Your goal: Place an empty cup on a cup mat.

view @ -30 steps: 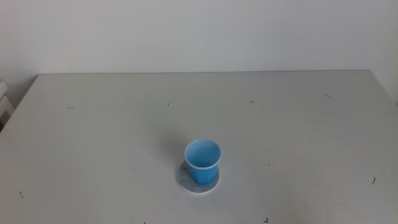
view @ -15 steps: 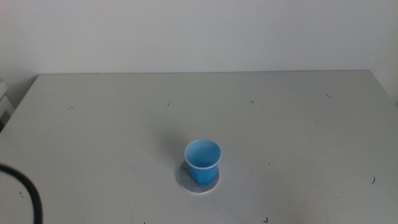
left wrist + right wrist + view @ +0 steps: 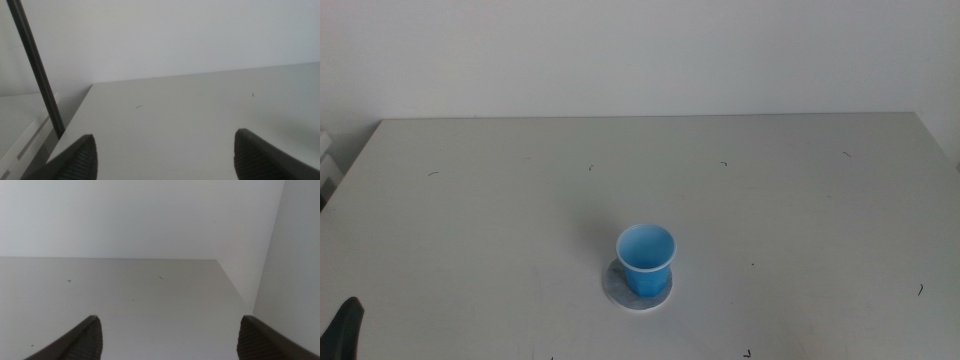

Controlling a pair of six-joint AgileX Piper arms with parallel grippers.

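left gripper (image 3: 165,150): jaws spread wide, empty, low at table's near-left corner
right gripper (image 3: 167,332): jaws spread, empty, out of middle view
cup (image 3: 645,260): upright on mat (image 3: 620,291), slightly off-centre
step: placement looks done; keep both arms clear, don't nudge cup

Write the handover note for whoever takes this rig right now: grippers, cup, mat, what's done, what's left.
Left gripper: open, holding nothing, low at the table's near left corner, away from the cup.
Right gripper: open, holding nothing, outside the middle view, facing the table's far right corner.
Blue paper cup: upright, looks empty, standing on the grey cup mat, slightly off its centre.
Done: cup appears placed on the mat and released.
Left: apparently nothing beyond parking the arms.
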